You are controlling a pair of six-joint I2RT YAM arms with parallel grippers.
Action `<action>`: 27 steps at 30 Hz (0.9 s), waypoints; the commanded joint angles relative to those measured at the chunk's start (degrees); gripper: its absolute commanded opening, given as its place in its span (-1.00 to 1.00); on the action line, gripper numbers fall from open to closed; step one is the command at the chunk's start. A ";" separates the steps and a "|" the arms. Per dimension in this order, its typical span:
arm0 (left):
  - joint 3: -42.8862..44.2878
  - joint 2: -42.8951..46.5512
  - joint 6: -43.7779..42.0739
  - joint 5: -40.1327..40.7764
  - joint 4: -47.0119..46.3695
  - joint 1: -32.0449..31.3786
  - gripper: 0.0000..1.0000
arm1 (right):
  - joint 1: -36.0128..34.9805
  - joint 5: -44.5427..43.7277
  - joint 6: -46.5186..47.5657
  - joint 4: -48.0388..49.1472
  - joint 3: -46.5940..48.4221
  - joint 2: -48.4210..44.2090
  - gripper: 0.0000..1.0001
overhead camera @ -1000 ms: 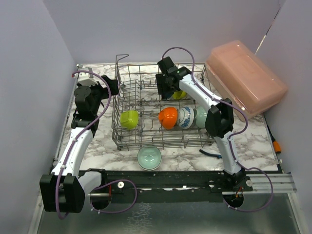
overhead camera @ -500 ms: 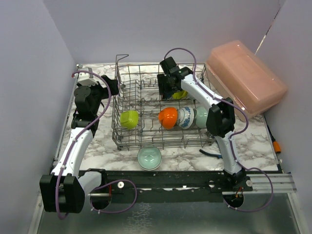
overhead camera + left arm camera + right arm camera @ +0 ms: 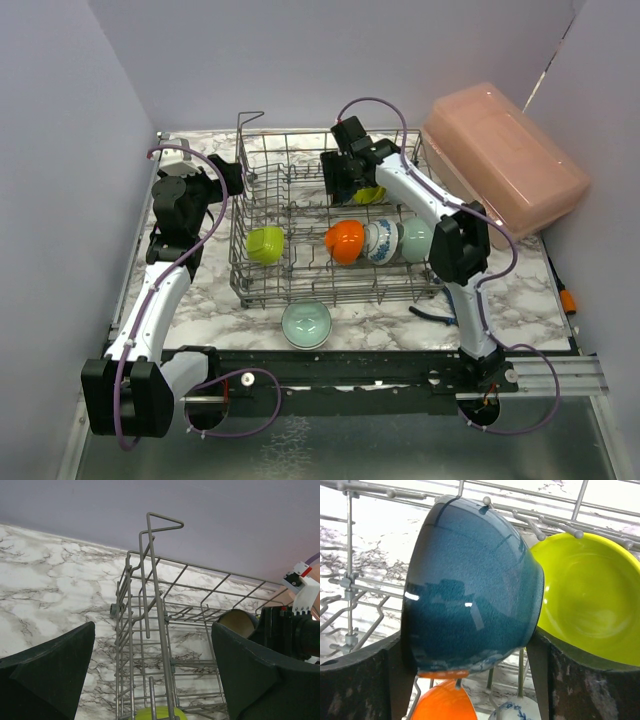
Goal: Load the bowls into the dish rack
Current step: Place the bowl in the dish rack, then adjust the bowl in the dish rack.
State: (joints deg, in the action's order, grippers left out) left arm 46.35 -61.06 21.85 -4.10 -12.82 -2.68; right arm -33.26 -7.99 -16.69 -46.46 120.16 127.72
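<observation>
Bright even overhead light, soft shadows, glints on teal bowl (image 3: 470, 595)

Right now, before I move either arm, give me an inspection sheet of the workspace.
Surface: marble table, one mint bowl on it in front of the dish rack.
Job's things: in rack, lime green bowl, orange bowl, blue-patterned bowl, pale green bowl, yellow-green bowl, dark teal bowl.
Clutter: pink box back right; small dark object near right arm.
Tools: left tool open, empty, left of rack; right tool astride dark teal bowl, grip unclear.
Cables: purple cables along both arms.
Surroundings: lilac walls on three sides.
</observation>
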 commanded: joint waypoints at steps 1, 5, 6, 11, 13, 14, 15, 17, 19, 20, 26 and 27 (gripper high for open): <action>-0.98 1.05 -0.47 -0.82 -1.43 0.22 0.98 | -0.23 0.89 0.78 2.42 -1.32 -5.05 0.70; -0.91 1.07 -0.49 -0.91 -1.48 0.22 0.98 | -0.23 0.65 1.12 2.94 -2.11 -6.75 0.76; -0.92 0.99 -0.47 -0.83 -1.47 0.22 0.98 | -0.23 0.36 1.13 2.94 -2.15 -7.08 0.77; -0.91 1.12 -0.57 -0.91 -1.50 0.22 0.98 | -0.23 -0.48 1.64 2.90 -2.74 -8.33 0.78; -0.97 1.09 -0.58 -0.89 -1.50 0.22 0.97 | -0.22 -0.86 1.83 3.16 -3.37 -9.11 0.78; -0.92 1.10 -0.58 -0.89 -1.43 0.22 0.98 | -0.23 -0.93 1.91 3.23 -3.65 -9.51 0.78; -0.91 1.11 -0.58 -0.99 -1.44 0.23 0.98 | -0.23 -1.16 1.92 3.19 -3.80 -9.89 0.78; -0.91 1.24 -0.66 -1.11 -1.44 0.22 0.98 | -0.24 -1.28 1.92 2.97 -4.36 -10.60 0.78; -0.98 1.36 -0.83 -1.10 -1.56 0.22 0.98 | -0.23 -0.71 1.79 3.44 -5.41 -11.99 0.78; -1.07 1.44 -0.96 -1.18 -1.56 0.22 0.98 | -0.17 -0.15 1.71 3.95 -6.26 -12.75 0.78; -1.25 1.68 -1.52 -1.84 -1.98 0.24 0.98 | 1.88 6.05 0.86 7.18 -11.07 -16.92 0.78; -1.31 1.68 -1.53 -1.92 -2.03 0.29 0.98 | 2.29 6.33 0.79 7.40 -11.44 -17.25 0.78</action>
State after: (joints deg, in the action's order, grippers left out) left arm 46.00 -60.82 21.41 -4.34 -13.04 -2.68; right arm -32.64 -6.02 -15.44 -42.30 110.37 114.15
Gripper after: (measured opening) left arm 0.987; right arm 0.888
